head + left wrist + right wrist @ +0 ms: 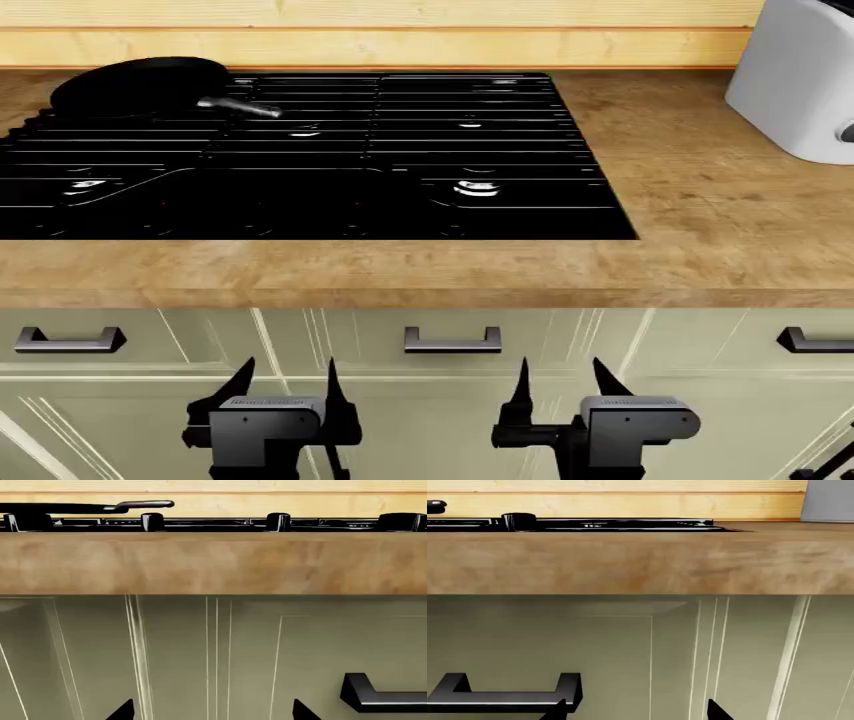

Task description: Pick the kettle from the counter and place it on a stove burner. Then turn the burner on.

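Note:
The kettle is out of view in all three views. The brown wood-grain counter [721, 200] carries a wide black cooktop [307, 150] with silvery burner caps; one stove burner [475, 188] shows at its front right. My left gripper [286, 385] and right gripper [558, 385] are both open and empty, held low in front of the pale green cabinet doors below the counter's front edge. In the left wrist view the left gripper [213, 712] faces the cabinet front. In the right wrist view the right gripper [635, 712] does the same.
A flat black frying pan [140, 88] sits on the cooktop's back left. A white appliance [801, 75] stands at the counter's back right. Dark drawer handles [453, 342] line the cabinet front. A pale plank wall [400, 30] runs behind.

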{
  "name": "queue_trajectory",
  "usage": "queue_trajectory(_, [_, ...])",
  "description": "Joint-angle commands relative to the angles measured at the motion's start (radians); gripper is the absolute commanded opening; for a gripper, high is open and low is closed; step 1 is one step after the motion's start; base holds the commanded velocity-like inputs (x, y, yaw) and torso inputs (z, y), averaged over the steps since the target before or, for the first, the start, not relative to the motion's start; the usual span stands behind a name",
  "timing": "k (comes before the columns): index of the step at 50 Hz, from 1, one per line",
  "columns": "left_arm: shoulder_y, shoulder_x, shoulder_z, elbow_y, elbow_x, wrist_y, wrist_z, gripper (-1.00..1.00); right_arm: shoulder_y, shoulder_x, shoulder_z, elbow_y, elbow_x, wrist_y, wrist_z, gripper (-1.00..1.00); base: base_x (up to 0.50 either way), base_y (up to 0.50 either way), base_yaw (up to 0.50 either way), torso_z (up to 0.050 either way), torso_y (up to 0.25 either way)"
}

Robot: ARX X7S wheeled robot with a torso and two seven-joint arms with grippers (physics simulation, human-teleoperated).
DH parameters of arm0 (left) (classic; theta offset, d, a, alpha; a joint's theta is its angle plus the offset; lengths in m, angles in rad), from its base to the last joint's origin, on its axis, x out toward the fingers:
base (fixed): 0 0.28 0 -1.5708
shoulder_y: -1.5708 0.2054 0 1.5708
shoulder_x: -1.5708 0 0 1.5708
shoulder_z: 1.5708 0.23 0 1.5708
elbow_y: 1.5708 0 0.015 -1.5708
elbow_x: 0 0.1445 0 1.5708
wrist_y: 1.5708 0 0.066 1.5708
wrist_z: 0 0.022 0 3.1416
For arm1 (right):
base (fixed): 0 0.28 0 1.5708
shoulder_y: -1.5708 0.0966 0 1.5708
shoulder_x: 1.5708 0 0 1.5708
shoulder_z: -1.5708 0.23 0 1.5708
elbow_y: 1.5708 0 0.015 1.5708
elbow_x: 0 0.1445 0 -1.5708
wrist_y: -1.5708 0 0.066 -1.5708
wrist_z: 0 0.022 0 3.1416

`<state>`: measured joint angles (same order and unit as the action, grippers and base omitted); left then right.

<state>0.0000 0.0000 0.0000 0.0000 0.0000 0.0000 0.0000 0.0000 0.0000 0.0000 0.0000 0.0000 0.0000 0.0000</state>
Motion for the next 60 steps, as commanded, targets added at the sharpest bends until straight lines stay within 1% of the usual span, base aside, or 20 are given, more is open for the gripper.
queue_trajectory(1, [-0.037, -0.016, 0.027, -0.037, -0.024, -0.002, -0.001, 1.0, -0.024, 0.018, -0.003, -0.022, 0.012, 0.008, 0.035, 1.0, 0.0, 0.0, 0.0, 0.0, 0.0])
queue_trajectory(12, [-0.037, -0.045, 0.057, -0.045, -0.054, 0.005, -0.046, 1.0, -0.013, 0.047, -0.036, -0.012, 0.034, 0.014, 0.084, 1.0, 0.0, 0.0, 0.0, 0.0, 0.0])
queue_trajectory(60, [-0.045, -0.101, 0.124, -0.049, -0.121, 0.005, -0.123, 1.0, -0.01, 0.107, -0.102, -0.018, 0.104, 0.019, 0.15, 1.0, 0.0, 0.5, 0.0, 0.0, 0.0])
